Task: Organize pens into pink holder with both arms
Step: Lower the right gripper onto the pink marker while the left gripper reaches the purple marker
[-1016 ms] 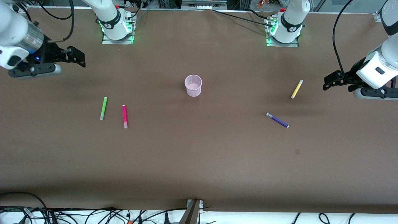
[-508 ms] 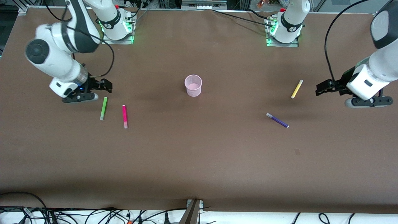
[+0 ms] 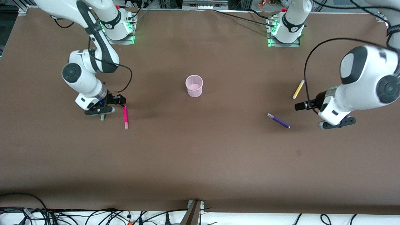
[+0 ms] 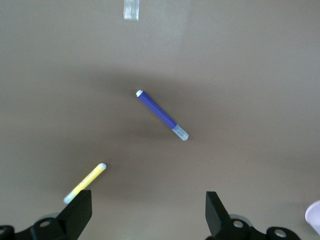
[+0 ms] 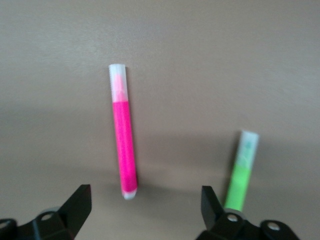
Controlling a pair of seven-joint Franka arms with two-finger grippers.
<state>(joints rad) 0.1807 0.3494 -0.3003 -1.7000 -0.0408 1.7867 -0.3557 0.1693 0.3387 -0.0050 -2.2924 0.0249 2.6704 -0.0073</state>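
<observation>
Hovering low over the brown table (image 3: 200, 162), the right arm's black two-finger gripper (image 3: 120, 100) has its fingers spread wide, just above the slim magenta pink marker pen (image 3: 125, 116) and the lime green marker pen (image 5: 241, 180). Both pens lie flat side by side, a little apart, toward the right arm's end of the table; from the front the gripper body hides most of the green one.

Toward the other end, the left arm's black gripper (image 3: 300, 105) hangs with its fingers also spread, over bare table between the yellow marker pen (image 3: 298, 89) and the purple marker pen (image 3: 278, 121). The purple pen lies nearer the front camera than the yellow one.

Midway between both groups the small translucent pale-pink plastic cup (image 3: 194, 86) stands upright, well apart from every pen.
</observation>
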